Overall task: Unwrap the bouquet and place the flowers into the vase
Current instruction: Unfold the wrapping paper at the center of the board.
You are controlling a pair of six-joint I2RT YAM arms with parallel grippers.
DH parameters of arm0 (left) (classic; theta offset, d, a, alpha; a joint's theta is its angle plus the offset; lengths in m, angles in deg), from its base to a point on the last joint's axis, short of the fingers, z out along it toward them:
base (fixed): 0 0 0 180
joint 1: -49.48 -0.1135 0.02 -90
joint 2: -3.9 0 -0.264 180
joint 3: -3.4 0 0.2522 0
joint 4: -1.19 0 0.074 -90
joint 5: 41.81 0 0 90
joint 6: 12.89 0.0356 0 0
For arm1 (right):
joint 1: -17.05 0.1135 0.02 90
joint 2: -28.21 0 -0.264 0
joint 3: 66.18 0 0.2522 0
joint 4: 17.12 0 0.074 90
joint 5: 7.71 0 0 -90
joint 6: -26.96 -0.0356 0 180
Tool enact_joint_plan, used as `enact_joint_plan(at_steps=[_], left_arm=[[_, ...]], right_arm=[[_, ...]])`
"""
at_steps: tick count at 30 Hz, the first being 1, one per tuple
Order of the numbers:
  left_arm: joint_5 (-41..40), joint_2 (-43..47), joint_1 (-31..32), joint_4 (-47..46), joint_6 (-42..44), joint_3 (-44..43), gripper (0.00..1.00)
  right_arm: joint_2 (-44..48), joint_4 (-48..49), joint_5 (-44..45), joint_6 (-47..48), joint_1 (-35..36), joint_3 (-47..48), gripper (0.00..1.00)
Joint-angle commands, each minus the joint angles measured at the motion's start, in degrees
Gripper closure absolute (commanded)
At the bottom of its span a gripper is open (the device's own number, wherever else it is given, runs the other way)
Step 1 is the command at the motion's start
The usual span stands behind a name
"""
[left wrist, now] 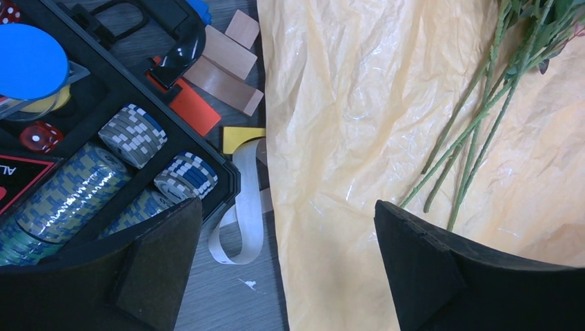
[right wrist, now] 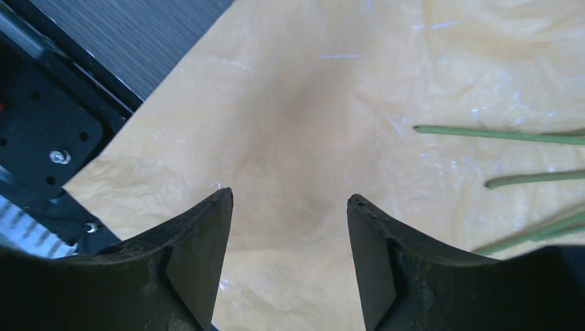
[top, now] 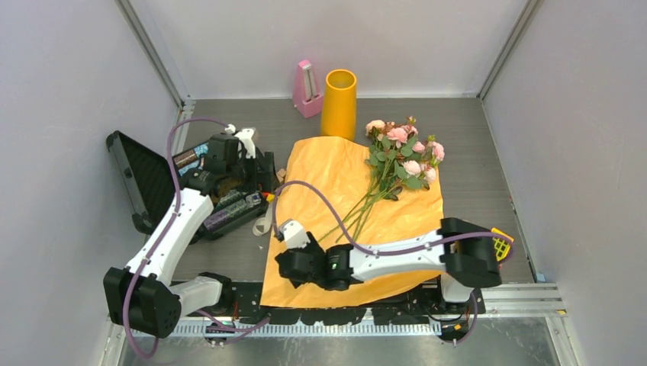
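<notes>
The bouquet lies unwrapped: its crinkled orange paper [top: 336, 183] is spread flat on the table. The flowers [top: 400, 152] rest on it, pink blooms at the far right and green stems [left wrist: 476, 131] running toward the near left. The beige ribbon [left wrist: 238, 207] lies loose off the paper's left edge. The yellow-orange vase [top: 339, 103] stands upright behind the paper. My left gripper [left wrist: 288, 207] hangs open above the paper's [left wrist: 345, 103] left edge. My right gripper [right wrist: 290, 194] is open low over the paper's [right wrist: 296, 103] near left corner, short of the stem ends [right wrist: 497, 134].
An open black case [top: 145, 179] with poker chips [left wrist: 83, 179] and dice lies left of the paper, under my left arm. Wooden blocks [left wrist: 227, 65] lie beside it. A pink metronome [top: 307, 89] stands left of the vase. A yellow object [top: 500, 245] sits behind my right arm.
</notes>
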Motion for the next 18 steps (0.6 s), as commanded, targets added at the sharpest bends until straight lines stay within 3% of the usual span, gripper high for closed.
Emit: enact_joint_plan(at_steps=[1, 10, 15, 18], left_arm=[[2.4, 1.2, 0.9, -1.9, 0.6, 0.6, 0.03], [0.8, -0.4, 1.3, -2.0, 1.7, 1.1, 0.04], [-0.9, 0.3, 1.3, -2.1, 2.3, 1.1, 0.04], [-1.7, 0.7, 1.3, -1.7, 2.6, 0.9, 0.04]], right_arm=[[8.9, -5.8, 5.8, -3.2, -2.8, 3.1, 0.32], [19.5, -16.0, 0.1, -7.1, -26.6, 1.3, 0.35], [22.8, -16.6, -5.3, -3.7, -44.6, -0.5, 0.36], [21.9, -16.4, -8.3, -1.5, -52.0, 0.4, 0.36]])
